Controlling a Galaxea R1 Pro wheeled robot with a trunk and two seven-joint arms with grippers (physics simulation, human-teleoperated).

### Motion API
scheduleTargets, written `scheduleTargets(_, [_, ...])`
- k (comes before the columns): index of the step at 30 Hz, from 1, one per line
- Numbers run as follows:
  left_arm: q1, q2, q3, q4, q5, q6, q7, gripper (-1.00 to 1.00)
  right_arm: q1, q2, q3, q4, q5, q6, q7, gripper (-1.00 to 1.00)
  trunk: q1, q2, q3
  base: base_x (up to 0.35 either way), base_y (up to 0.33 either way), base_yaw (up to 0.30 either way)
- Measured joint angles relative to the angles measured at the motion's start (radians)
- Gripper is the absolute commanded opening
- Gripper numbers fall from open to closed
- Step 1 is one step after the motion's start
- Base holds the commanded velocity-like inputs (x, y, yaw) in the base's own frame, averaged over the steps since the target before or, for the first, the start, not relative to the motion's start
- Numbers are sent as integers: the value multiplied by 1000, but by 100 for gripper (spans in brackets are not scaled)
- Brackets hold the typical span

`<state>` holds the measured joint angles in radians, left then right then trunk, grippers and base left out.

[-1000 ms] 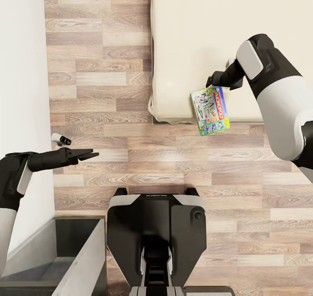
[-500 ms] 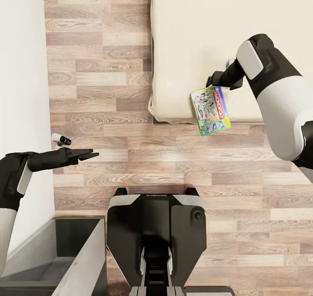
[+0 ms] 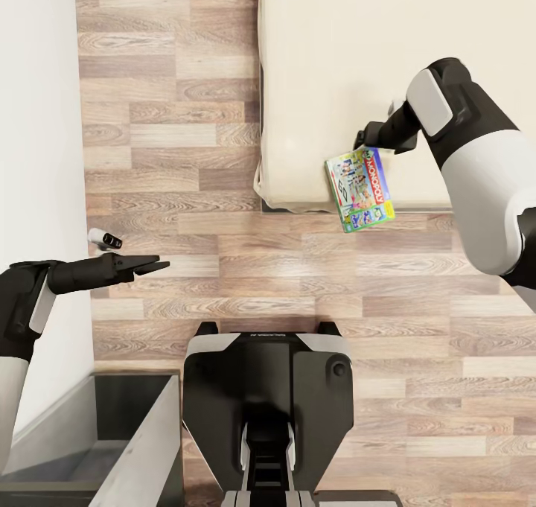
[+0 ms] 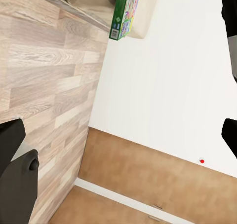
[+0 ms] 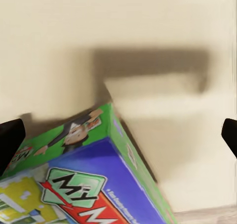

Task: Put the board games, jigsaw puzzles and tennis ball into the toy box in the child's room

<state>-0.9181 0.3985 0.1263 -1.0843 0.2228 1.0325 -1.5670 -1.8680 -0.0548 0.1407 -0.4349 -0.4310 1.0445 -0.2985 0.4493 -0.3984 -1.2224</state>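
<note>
The board game (image 3: pixel 359 189) — a thin, flat box printed in green and blue — lay at the near edge of the bed (image 3: pixel 335 60), one end jutting past the mattress over the wooden floor (image 3: pixel 171 120). We judged it light and stiff, a cardboard box with a smooth, probably slick face, so a pinch across a thin edge looked safer than any hold on the broad printed side; the overhanging end offered such an edge free of the mattress. In the right wrist view its corner (image 5: pixel 94 184) sat close below the camera.

Our right gripper (image 3: pixel 370 134) hung just beside the box's far end, over the bed; its fingertips showed wide apart at the sides of the wrist view, gripping nothing. Our left gripper (image 3: pixel 141 266) reached out over the floor, well apart from the box, its fingers wide apart and empty.

By count we saw one board game, one bed and one grey toy box (image 3: pixel 138 447) at the lower left.
</note>
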Motion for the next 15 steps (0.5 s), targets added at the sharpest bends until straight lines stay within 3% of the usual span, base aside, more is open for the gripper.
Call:
scheduleTargets(11, [-1, 0, 1, 0, 0, 0, 0, 100, 0, -66, -11, -9, -6, 0, 0, 100, 0, 0, 13, 0, 0, -57])
scheduleTargets(15, [-1, 0, 1, 0, 0, 0, 0, 100, -1, -77, -11, -11, -8, 0, 0, 100, 0, 0, 19, 0, 0, -75])
